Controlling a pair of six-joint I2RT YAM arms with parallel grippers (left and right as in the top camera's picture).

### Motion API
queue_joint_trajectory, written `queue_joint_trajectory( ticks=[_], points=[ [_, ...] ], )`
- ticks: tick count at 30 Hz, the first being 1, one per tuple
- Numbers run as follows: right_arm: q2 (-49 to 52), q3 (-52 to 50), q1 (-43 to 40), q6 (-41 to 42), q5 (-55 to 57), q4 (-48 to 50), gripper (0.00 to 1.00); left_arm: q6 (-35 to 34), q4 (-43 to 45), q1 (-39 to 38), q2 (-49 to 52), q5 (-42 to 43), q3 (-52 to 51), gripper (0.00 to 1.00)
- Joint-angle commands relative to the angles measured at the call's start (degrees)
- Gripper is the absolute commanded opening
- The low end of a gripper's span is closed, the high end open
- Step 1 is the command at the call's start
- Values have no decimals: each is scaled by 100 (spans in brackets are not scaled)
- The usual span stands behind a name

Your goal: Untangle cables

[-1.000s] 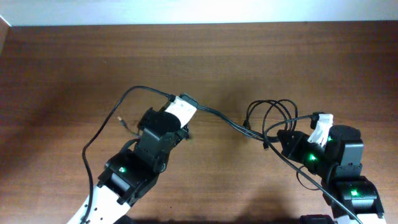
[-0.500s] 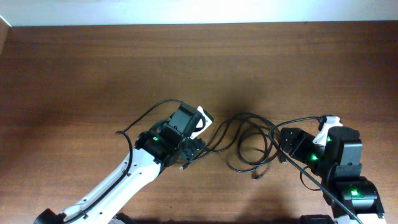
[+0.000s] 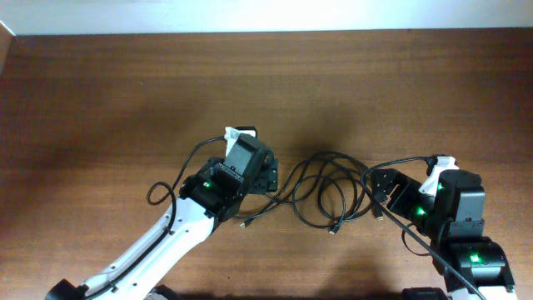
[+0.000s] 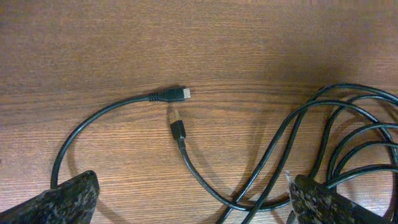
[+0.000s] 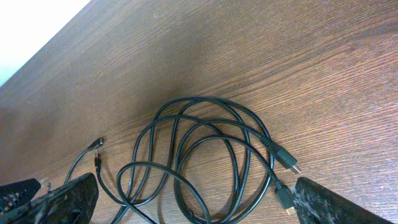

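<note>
The left claw (image 4: 199,200) hangs low over the worktop (image 4: 186,37) with fingers spread wide, gripping nothing. The right claw (image 5: 193,199) is spread the same way, also empty. Between the arms, the cables (image 3: 333,190) lie in loose overlapping loops, with two plug ends (image 4: 182,94) nearly touching.
</note>
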Motion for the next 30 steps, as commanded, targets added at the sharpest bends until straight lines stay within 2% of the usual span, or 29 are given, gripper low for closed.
queue_joint_trajectory(
  ticks=[1,7,11,17,18,20,22,23,26,30],
  points=[
    [-15,17,-24,-42,50,-2,99,-179,9,35,20,-61,15,99],
    [46,17,-24,-42,50,-4,99,-179,9,35,20,-63,15,99],
    [455,17,-24,-66,50,-48,99,-179,7,35,20,-63,15,99],
    [590,17,-24,-538,-142,-46,99,-179,-2,35,20,-57,15,99],
    [588,17,-24,-538,-142,-44,99,17,-31,35,15,83,15,99],
    [590,17,-24,-573,-151,-46,99,2343,-293,61,-131,1309,131,99],
    [590,17,-24,-706,-168,-42,99,2736,-1700,437,-612,1342,927,99],
    [590,17,-24,-710,-168,-42,99,2809,-1915,612,-841,1532,1209,99],
    [590,22,-24,-1419,-876,68,99,3792,-2238,785,-1613,2485,1335,99],
    [590,22,-24,-1843,-1209,109,99,3790,-2310,785,-1716,2319,1333,99]
  ],
)
